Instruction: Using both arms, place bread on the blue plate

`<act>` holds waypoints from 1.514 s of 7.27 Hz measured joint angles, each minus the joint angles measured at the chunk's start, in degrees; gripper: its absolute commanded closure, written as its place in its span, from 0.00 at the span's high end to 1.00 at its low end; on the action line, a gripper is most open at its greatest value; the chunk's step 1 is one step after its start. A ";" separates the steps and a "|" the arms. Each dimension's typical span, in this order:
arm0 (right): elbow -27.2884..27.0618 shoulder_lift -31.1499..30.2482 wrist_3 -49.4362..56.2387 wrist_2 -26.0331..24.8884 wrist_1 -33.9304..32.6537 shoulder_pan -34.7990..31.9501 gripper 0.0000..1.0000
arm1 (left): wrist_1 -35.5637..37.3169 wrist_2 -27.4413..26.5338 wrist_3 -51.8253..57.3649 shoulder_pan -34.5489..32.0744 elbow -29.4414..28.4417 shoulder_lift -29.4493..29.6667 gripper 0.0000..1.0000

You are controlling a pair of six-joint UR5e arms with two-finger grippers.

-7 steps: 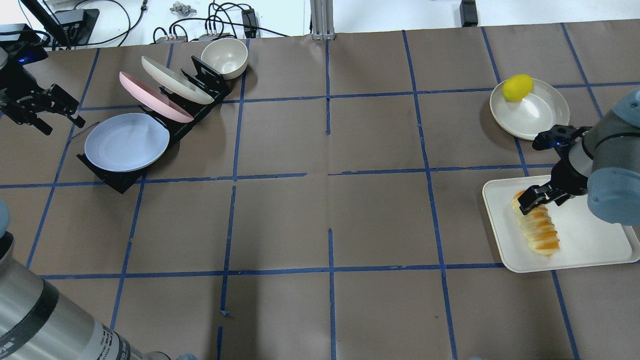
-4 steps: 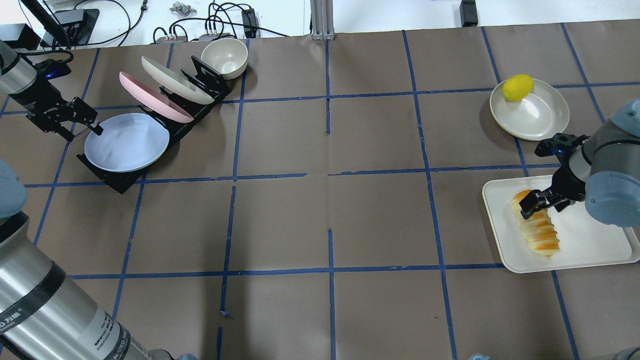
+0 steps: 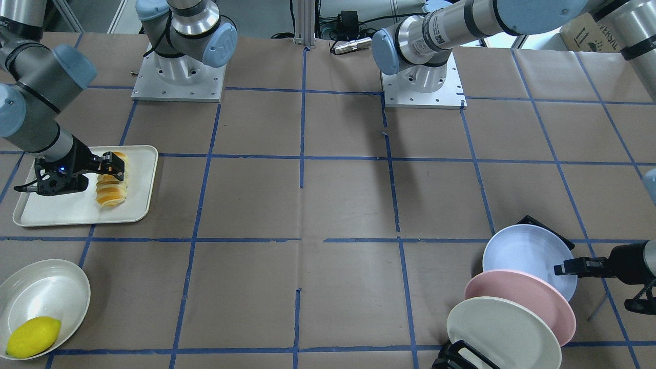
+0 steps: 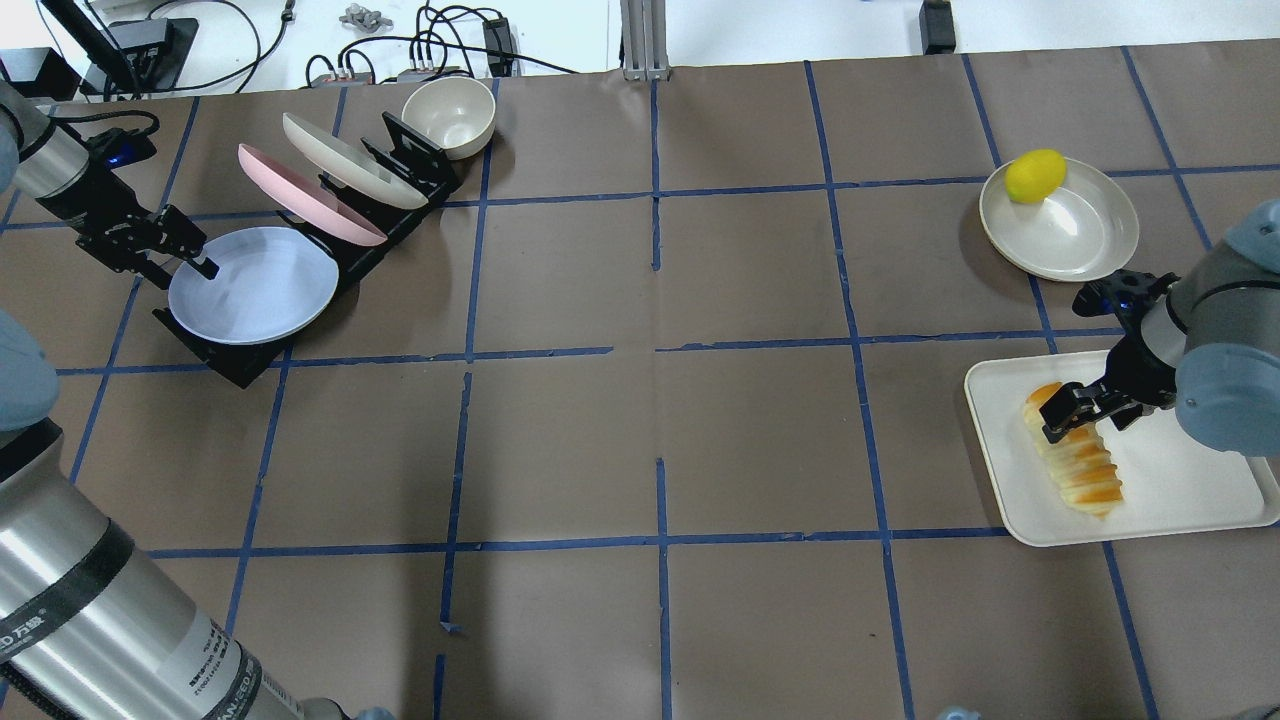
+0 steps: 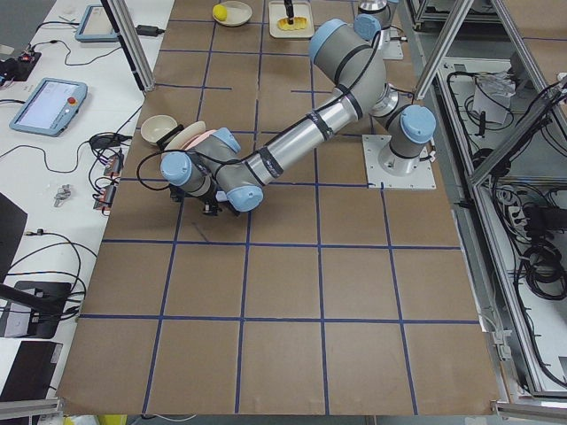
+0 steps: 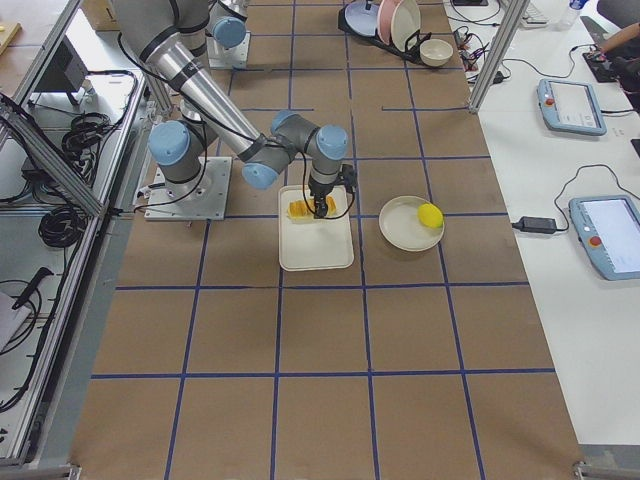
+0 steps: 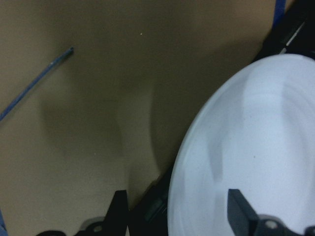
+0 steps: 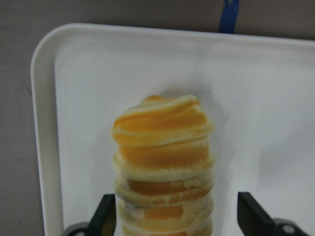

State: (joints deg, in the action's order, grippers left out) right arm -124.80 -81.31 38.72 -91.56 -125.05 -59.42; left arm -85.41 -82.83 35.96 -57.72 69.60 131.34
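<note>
Our right fingers stand wide on either side of the bread, which lies on the white tray. Our left fingers, also wide, straddle the rim of the blue plate, which sits tilted in the black rack on the surface.

The bread is ridged in alternating orange-golden and cream stripes, and the tray is plain white. My left gripper and my right gripper are both black. The blue plate is a pale, matte blue with no pattern. The pink plate is soft pink, the cream-white plate is unmarked, and the rack is black. The lemon is plain yellow and its dish is off-white. The table is brown, gridded with blue tape.
</note>
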 measured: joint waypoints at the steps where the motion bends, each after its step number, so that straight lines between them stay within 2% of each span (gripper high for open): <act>1: -0.12 -0.10 -0.59 0.50 0.89 -0.01 0.88 | -0.02 0.41 0.10 -0.01 -0.03 -0.16 0.14; 2: -0.50 -0.09 -0.88 1.45 1.45 -0.04 0.86 | -0.04 0.71 0.14 -0.05 -0.06 -0.62 0.14; 3: -0.81 0.05 -0.97 2.11 1.65 -0.05 0.80 | -0.14 0.74 0.27 -0.06 -0.07 -1.35 0.14; 5: -0.86 0.60 -0.85 2.47 0.93 -0.01 0.78 | -2.27 0.34 0.75 0.05 -0.03 -3.83 0.14; 6: -0.95 0.90 -0.68 2.30 -0.36 0.00 0.55 | -4.59 0.18 0.87 0.07 0.42 -5.78 0.14; 7: -0.97 1.32 -0.50 2.14 -1.46 0.00 0.05 | -7.68 -0.11 0.92 0.08 1.37 -8.54 0.14; 9: -0.82 1.41 -0.28 1.83 -2.15 0.00 0.02 | -14.09 -0.79 0.66 -0.32 3.93 -15.38 0.14; 11: -0.47 0.13 -0.33 1.75 -2.05 -0.23 0.01 | -15.69 -0.85 -1.15 -1.40 8.70 -20.98 0.14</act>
State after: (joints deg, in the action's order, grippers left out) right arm -125.27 -81.18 38.39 -89.81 -127.09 -59.65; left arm -101.09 -83.69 34.81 -59.12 78.30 110.36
